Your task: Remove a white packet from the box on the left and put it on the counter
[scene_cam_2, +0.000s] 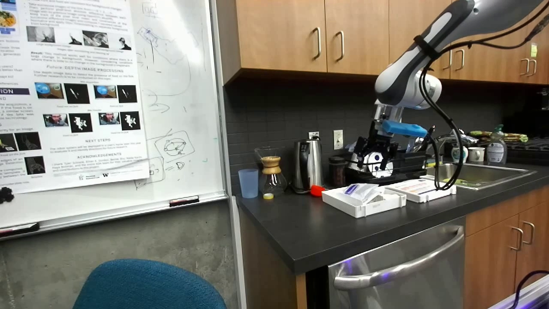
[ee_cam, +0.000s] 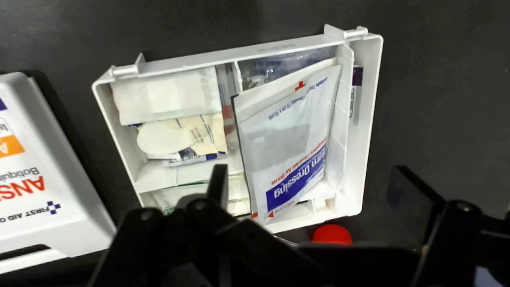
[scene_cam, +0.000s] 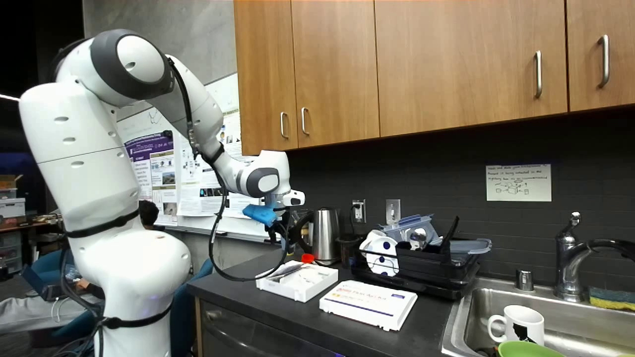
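Observation:
The box (scene_cam: 280, 288) is a shallow white tray on the dark grey counter (scene_cam: 278, 310); it also shows in an exterior view (scene_cam_2: 381, 209) and the wrist view (ee_cam: 239, 54). The white packet (ee_cam: 283, 131), with a blue "Burn Dressing" band, leans tilted in one compartment and also shows in an exterior view (scene_cam_2: 364, 192). Other small packets (ee_cam: 175, 95) fill the other side. My gripper (ee_cam: 310, 179) is open and empty above the box, fingers apart, touching nothing. The left finger overlaps the packet's lower corner in the wrist view.
A white first aid case cover (scene_cam: 369, 302) lies beside the box. A red cap (ee_cam: 332, 234) is near the box. A steel kettle (scene_cam: 325, 233), a black dish rack (scene_cam: 412, 272) and a glass carafe (scene_cam_2: 272, 180) stand behind. A sink (scene_cam: 461, 317) is farther along.

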Controlling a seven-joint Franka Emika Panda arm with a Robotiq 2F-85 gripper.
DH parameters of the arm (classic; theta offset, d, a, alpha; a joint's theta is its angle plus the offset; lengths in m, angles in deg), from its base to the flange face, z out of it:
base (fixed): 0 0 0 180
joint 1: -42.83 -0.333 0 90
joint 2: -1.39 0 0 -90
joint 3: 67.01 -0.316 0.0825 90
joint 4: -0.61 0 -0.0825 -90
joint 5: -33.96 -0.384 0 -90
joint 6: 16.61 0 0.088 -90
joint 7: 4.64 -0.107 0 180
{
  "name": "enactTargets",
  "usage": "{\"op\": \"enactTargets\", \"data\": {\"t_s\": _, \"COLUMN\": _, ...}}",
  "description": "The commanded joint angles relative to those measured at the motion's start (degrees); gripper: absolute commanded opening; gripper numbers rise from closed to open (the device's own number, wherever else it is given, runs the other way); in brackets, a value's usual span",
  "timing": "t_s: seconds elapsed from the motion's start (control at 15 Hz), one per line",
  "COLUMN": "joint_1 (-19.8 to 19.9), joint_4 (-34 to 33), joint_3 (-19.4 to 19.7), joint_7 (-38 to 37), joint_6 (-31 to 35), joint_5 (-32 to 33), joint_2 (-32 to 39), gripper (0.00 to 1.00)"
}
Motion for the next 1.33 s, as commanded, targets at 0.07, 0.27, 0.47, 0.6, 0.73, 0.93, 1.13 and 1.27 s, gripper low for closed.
{"op": "enactTargets", "data": {"t_s": 0.07, "joint_1": -0.4, "joint_4": -2.2, "joint_3": 1.4, "joint_7": 3.0, "joint_6": 0.0, "joint_5": -2.2, "joint_2": 3.5, "gripper": 1.0}}
{"op": "enactTargets", "data": {"t_s": 0.27, "joint_1": -0.4, "joint_4": -3.0, "joint_3": 1.6, "joint_7": 4.3, "joint_6": 0.0, "joint_5": -3.4, "joint_2": 5.2, "gripper": 1.0}}
{"op": "enactTargets", "data": {"t_s": 0.47, "joint_1": 0.4, "joint_4": -1.9, "joint_3": 0.7, "joint_7": 2.6, "joint_6": -0.2, "joint_5": -2.0, "joint_2": 4.2, "gripper": 1.0}}
{"op": "enactTargets", "data": {"t_s": 0.6, "joint_1": 0.4, "joint_4": -1.9, "joint_3": 0.7, "joint_7": 2.6, "joint_6": -0.2, "joint_5": -2.0, "joint_2": 4.3, "gripper": 1.0}}
{"op": "enactTargets", "data": {"t_s": 0.73, "joint_1": 0.4, "joint_4": -1.9, "joint_3": 0.7, "joint_7": 2.6, "joint_6": -0.2, "joint_5": -2.0, "joint_2": 4.3, "gripper": 1.0}}
{"op": "enactTargets", "data": {"t_s": 0.93, "joint_1": 0.4, "joint_4": -1.9, "joint_3": 0.7, "joint_7": 2.6, "joint_6": -0.2, "joint_5": -2.0, "joint_2": 4.3, "gripper": 1.0}}
{"op": "enactTargets", "data": {"t_s": 1.13, "joint_1": 0.0, "joint_4": -2.3, "joint_3": 1.3, "joint_7": 4.7, "joint_6": -0.4, "joint_5": -3.4, "joint_2": 5.3, "gripper": 1.0}}
{"op": "enactTargets", "data": {"t_s": 1.27, "joint_1": -0.1, "joint_4": -2.4, "joint_3": 1.5, "joint_7": 5.5, "joint_6": -0.1, "joint_5": -3.9, "joint_2": 6.0, "gripper": 1.0}}
